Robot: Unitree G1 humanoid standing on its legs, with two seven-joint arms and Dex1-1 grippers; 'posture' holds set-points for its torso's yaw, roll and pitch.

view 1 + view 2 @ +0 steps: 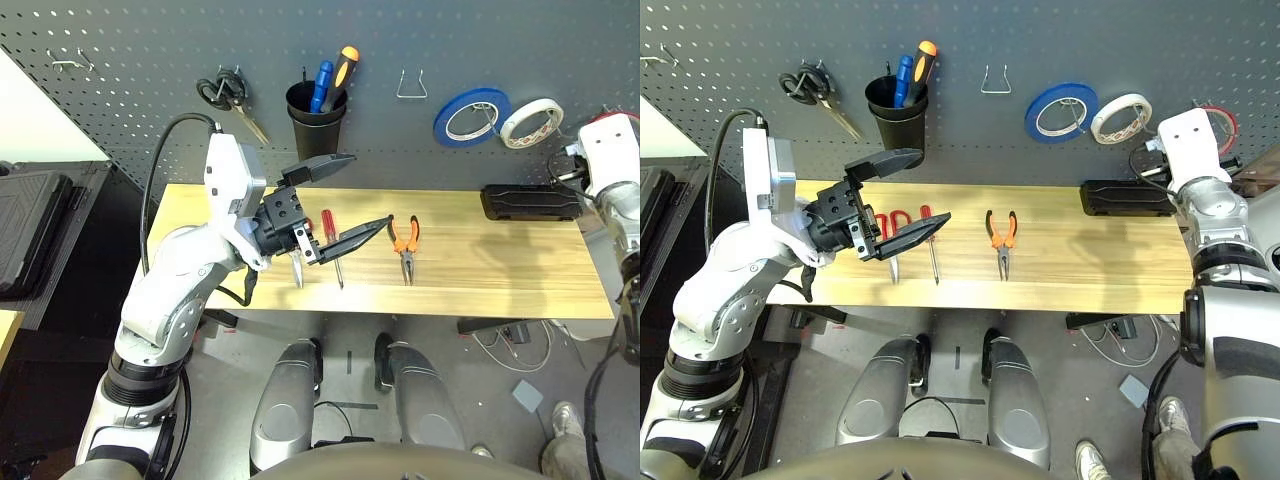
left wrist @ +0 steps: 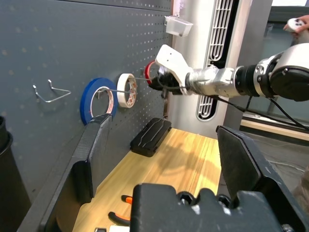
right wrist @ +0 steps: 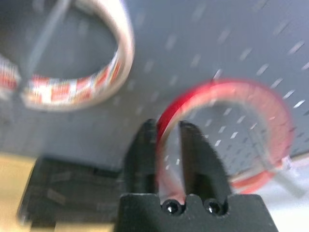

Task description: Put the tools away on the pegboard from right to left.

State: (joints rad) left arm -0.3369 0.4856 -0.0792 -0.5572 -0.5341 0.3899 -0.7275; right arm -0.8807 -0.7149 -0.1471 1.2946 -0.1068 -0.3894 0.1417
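Left gripper [image 1: 338,198]: raised over the table's left half, fingers spread wide apart, nothing between them.
Red-handled scissors [image 1: 894,232]: flat on the table under the left gripper, partly hidden by it, blades toward 6 o'clock.
Slim red-handled screwdriver [image 1: 331,241]: flat on the table just right of the scissors, tip toward 6 o'clock.
Orange-and-black-handled pliers [image 1: 405,242]: flat on the table, near the screwdriver at its 3 o'clock, nose toward 6 o'clock.
Table [image 1: 520,270]: pale wood, set against the pegboard.
Black case [image 1: 530,202]: back right of the table, at the foot of the pegboard.
Pegboard [image 1: 140,60]: dark grey, upright behind the table.
Thin red tape ring [image 3: 270,125]: up against the pegboard at far right, at 3 o'clock from the white tape roll [image 1: 531,121].
Right gripper [image 3: 168,145]: fingers closed on the ring's rim, one either side.
Blue tape roll [image 1: 471,115]: on the pegboard, at 9 o'clock from the white roll.
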